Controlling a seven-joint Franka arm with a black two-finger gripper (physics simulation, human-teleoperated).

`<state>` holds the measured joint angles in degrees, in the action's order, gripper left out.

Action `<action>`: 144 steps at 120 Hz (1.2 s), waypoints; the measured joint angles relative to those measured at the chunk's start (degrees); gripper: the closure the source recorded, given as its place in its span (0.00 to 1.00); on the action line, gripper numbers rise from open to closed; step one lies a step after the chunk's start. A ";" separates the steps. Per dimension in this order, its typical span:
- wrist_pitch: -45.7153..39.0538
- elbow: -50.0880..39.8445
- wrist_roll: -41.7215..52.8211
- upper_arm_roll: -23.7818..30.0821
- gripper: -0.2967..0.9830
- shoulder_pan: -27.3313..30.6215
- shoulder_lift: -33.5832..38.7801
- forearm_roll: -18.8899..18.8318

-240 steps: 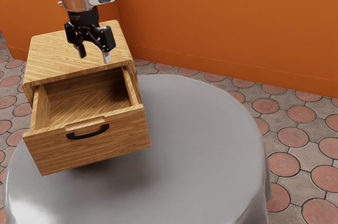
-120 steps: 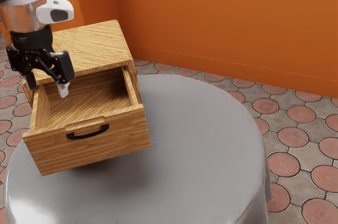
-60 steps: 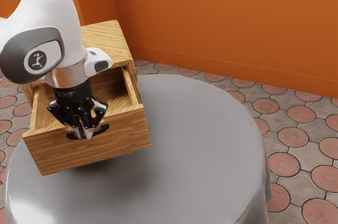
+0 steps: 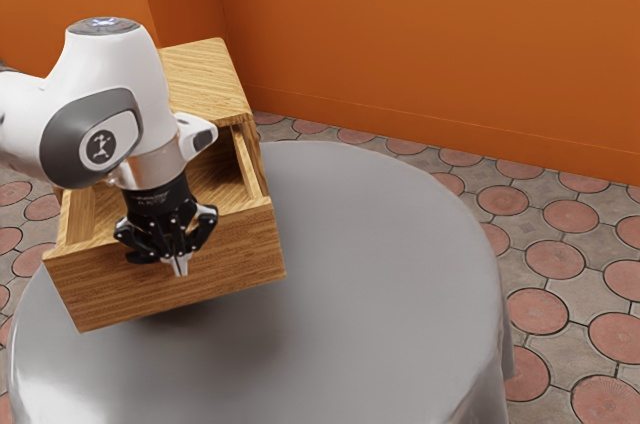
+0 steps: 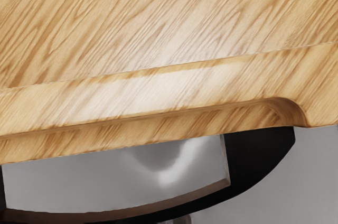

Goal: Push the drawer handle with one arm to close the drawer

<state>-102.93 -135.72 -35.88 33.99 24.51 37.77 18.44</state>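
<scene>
The gripper (image 4: 179, 265) has dropped lower by the handle (image 5: 256, 163) – clenched, seemingly empty. The drawer (image 4: 245, 253) juts from the cabinet (image 4: 207, 76) – best pushed squarely and steadily inward, lest the tips slide off.

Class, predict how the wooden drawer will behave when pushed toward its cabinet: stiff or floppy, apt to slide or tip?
The drawer is probably stiff, as its wooden walls look straight and thick. It will likely slide rather than tip, since its sides run back into the cabinet.
</scene>
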 joint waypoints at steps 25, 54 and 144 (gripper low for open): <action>-1.35 0.00 -1.66 -0.78 0.85 0.01 -1.41 -0.21; -1.57 0.56 -2.35 -3.29 0.85 -0.16 -2.66 -0.81; -1.49 6.59 -2.05 -6.60 0.85 0.47 -11.56 -6.73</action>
<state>-104.42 -129.13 -37.93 27.39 24.98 26.21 11.71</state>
